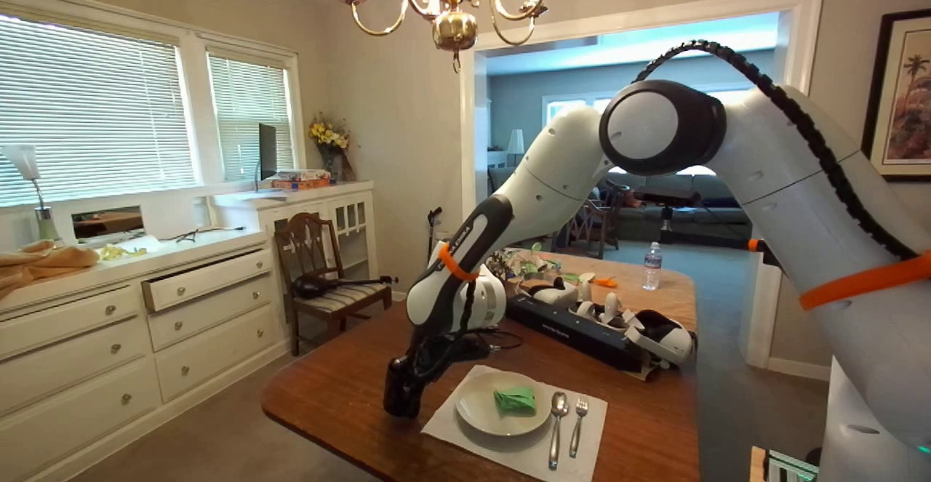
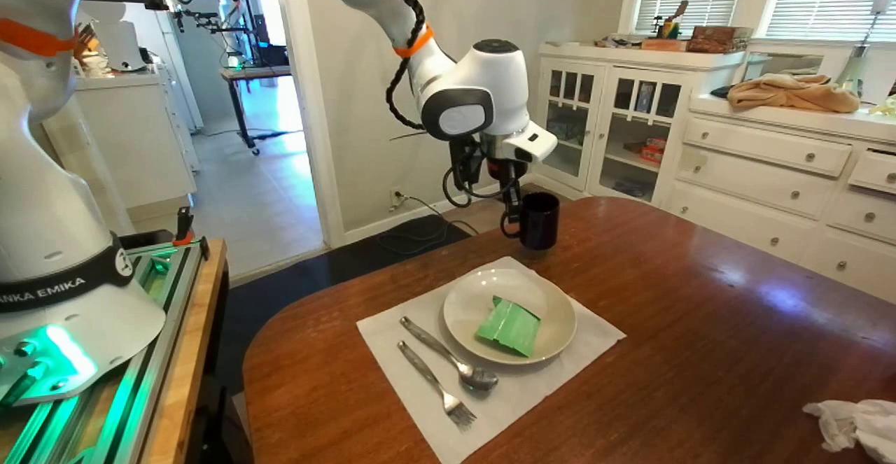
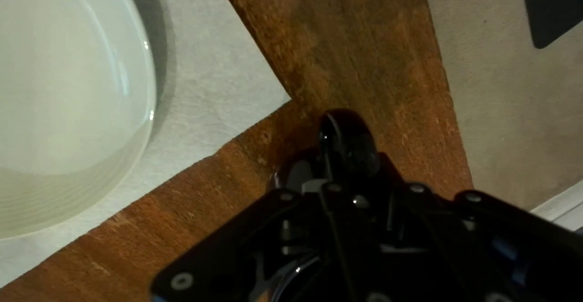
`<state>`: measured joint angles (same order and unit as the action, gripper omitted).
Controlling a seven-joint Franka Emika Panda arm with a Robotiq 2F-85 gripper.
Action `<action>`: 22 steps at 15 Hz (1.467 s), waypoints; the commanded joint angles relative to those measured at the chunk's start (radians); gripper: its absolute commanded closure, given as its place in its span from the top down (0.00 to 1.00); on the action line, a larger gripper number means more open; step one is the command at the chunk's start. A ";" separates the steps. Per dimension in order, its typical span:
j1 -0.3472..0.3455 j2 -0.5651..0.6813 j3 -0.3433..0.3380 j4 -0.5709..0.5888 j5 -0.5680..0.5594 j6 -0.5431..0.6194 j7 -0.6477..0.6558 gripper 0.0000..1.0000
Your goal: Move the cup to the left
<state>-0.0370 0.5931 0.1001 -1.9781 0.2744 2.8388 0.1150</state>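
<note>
Currently the gripper (image 2: 514, 213) is drawn nearly together at the black mug (image 2: 540, 222), with the handle (image 3: 353, 143) between its tips; it appears to have hold there. The mug is upright near the edge of the wooden table (image 2: 686, 317), just off one corner of a white place mat (image 2: 518, 395). Whether its base touches the wood I cannot tell. On the mat sits a white plate (image 2: 463, 310) bearing a green packet (image 2: 511, 327); beside it a spoon (image 2: 480, 378) lies between plate and fork (image 2: 428, 373). In an exterior view, a crumpled tissue (image 2: 859, 427) lies well apart from the mug.
</note>
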 commanded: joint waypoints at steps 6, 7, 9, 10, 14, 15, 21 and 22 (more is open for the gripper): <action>-0.011 0.111 0.024 0.112 -0.024 0.047 -0.083 0.05; -0.009 0.116 0.022 0.117 -0.027 0.042 -0.085 0.05; -0.003 0.125 0.016 0.124 -0.037 0.034 -0.091 0.05; -0.001 0.129 0.013 0.126 -0.043 0.036 -0.093 0.05; 0.008 0.131 0.001 0.122 -0.071 0.034 -0.097 0.05; 0.009 0.131 0.001 0.121 -0.077 0.035 -0.100 0.05; 0.022 0.117 -0.020 0.118 -0.115 0.035 -0.093 0.68; 0.023 0.111 -0.023 0.116 -0.119 0.035 -0.092 0.75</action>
<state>-0.0324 0.7066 0.0983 -1.8678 0.1840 2.8680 0.0160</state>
